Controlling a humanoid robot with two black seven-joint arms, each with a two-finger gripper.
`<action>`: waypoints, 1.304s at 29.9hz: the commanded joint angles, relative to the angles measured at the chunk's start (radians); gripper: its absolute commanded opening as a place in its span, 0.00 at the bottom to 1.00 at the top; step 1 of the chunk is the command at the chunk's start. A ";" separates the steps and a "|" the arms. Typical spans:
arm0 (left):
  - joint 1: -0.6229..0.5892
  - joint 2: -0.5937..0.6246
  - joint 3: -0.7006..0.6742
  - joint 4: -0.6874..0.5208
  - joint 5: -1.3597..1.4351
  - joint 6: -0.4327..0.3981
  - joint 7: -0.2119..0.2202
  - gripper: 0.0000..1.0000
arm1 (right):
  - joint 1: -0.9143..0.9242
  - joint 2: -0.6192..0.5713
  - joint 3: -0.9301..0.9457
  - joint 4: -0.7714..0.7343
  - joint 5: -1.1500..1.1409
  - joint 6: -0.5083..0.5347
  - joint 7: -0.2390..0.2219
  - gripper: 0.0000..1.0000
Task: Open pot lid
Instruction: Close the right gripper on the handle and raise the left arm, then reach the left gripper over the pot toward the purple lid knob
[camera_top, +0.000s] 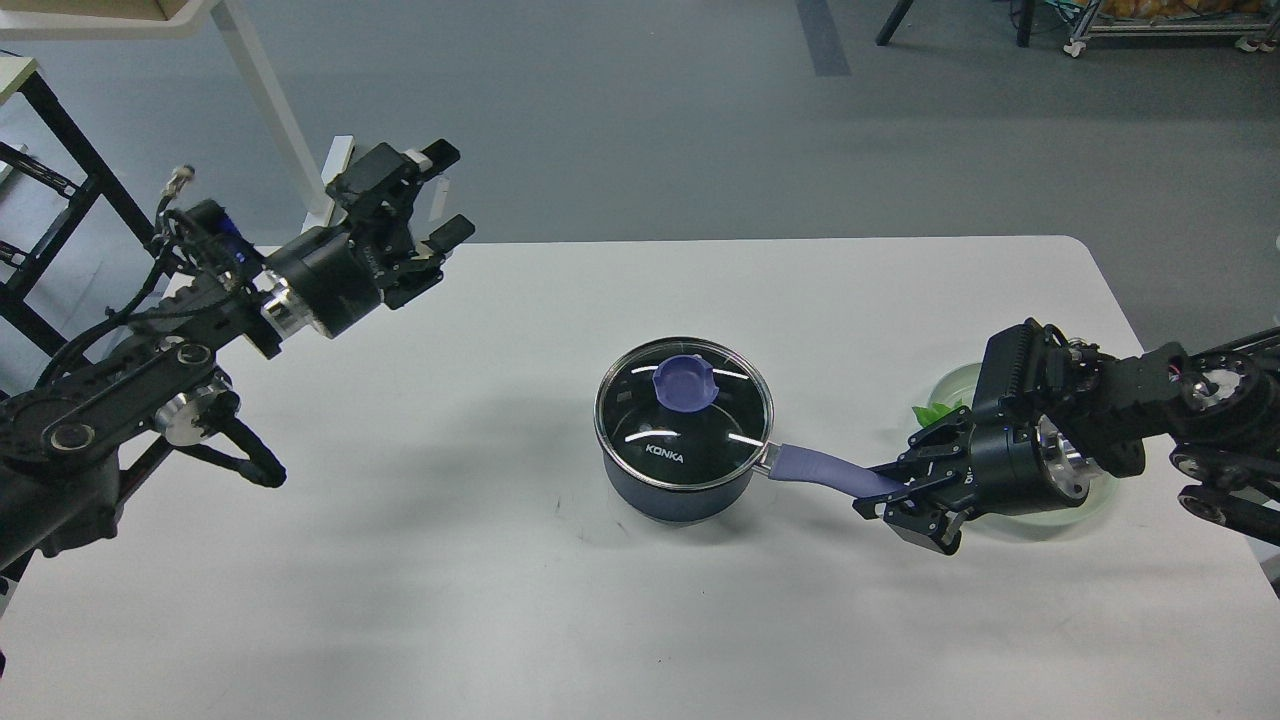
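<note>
A dark blue pot (680, 490) stands mid-table with a glass lid (684, 415) on it. The lid has a blue knob (684, 383). The pot's blue handle (825, 472) points right. My right gripper (893, 496) is shut on the end of that handle. My left gripper (435, 215) is open and empty, raised above the table's far left, well away from the lid.
A pale green bowl (1095, 495) with green leaves sits behind my right gripper at the right of the white table (640, 600). A black rack stands left of the table and a white table leg is beyond the far edge.
</note>
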 joint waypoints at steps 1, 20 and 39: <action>-0.050 -0.007 0.003 -0.101 0.367 0.050 0.000 0.99 | 0.000 0.001 0.000 0.000 0.000 0.000 0.000 0.23; -0.261 -0.216 0.463 -0.038 1.006 0.444 0.000 0.99 | 0.000 -0.002 -0.001 -0.001 0.002 0.000 0.000 0.24; -0.232 -0.282 0.478 0.099 1.009 0.486 0.000 0.99 | -0.002 -0.010 -0.001 -0.001 0.002 0.000 0.000 0.25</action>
